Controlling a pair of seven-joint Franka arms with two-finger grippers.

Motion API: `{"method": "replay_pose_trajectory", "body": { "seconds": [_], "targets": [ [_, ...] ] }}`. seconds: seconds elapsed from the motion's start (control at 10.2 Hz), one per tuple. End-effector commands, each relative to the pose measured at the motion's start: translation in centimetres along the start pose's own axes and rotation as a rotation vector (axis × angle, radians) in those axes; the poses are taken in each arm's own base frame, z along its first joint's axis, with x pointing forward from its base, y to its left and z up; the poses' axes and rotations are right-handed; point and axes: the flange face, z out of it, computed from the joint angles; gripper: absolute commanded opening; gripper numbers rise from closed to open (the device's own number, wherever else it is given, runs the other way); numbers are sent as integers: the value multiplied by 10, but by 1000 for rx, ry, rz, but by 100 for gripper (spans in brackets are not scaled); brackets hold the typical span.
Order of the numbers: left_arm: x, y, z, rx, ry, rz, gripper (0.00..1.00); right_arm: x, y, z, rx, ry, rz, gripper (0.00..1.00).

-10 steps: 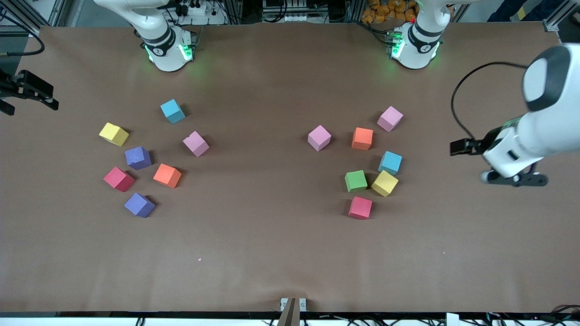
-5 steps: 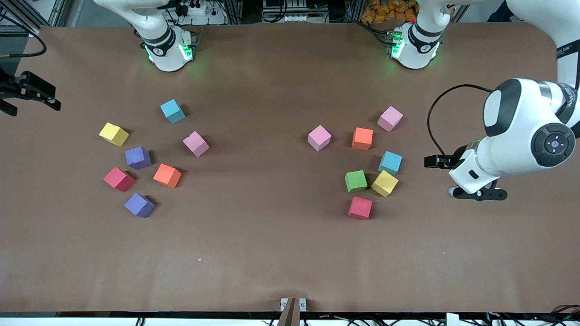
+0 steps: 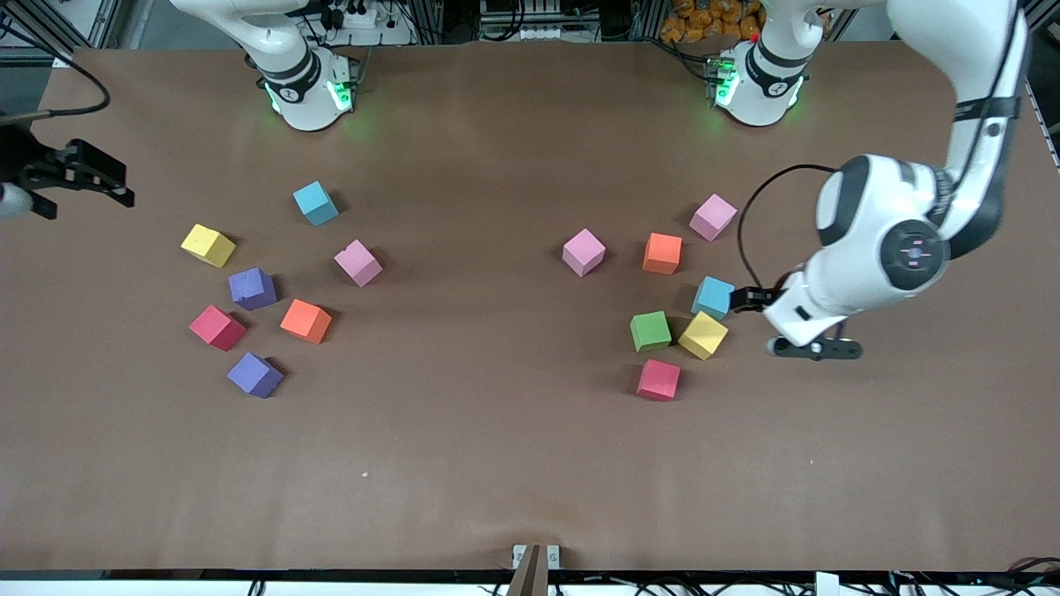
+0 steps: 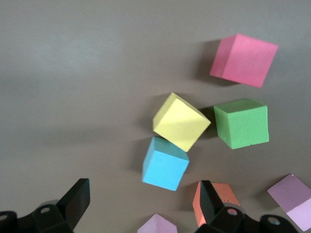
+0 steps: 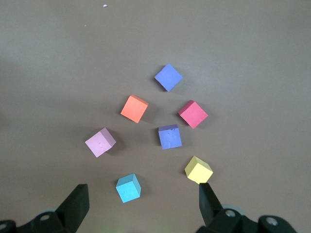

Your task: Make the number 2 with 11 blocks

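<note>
Fourteen blocks lie loose on the tabletop (image 3: 497, 463), in two groups of seven. The group toward the right arm's end has two purple blocks (image 3: 252, 288) (image 3: 254, 374) and one each of yellow (image 3: 207, 245), light blue (image 3: 315, 203), pink (image 3: 358, 263), red (image 3: 217, 327) and orange (image 3: 305, 320). The group toward the left arm's end has two pink blocks (image 3: 583, 252) (image 3: 713, 217) and one each of orange (image 3: 662, 252), light blue (image 3: 713, 297), green (image 3: 650, 330), yellow (image 3: 703, 334) and red (image 3: 658, 379); overall that makes three pink, two purple, two yellow, two light blue, two orange, two red and one green.
</note>
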Motion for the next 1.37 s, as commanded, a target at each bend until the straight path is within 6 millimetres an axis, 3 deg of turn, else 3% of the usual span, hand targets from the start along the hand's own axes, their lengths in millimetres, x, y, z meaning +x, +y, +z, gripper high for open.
{"method": "replay_pose_trajectory", "body": {
  "seconds": [0.0,0.29,0.49,0.69,0.88,1.08,1.28],
  "targets": [
    [-13,10,26,7,-2,6,100,18,-13,27,5,-44,10,100],
    [-28,23,82,71,-16,125,100,32,-21,59,8,-96,-17,100],
    [-38,21,113,109,-12,240,100,38,-48,92,1,-73,-45,100],
    [-45,22,125,109,-25,262,100,41,-54,115,5,-62,-44,100],
    [-46,31,144,104,-38,276,100,43,-71,152,2,-38,-71,100],
    [-44,32,158,98,-40,280,100,38,-91,184,3,-47,-122,100],
    [-43,35,167,92,-37,285,100,27,-97,218,70,-22,-92,100]
  ]
}}
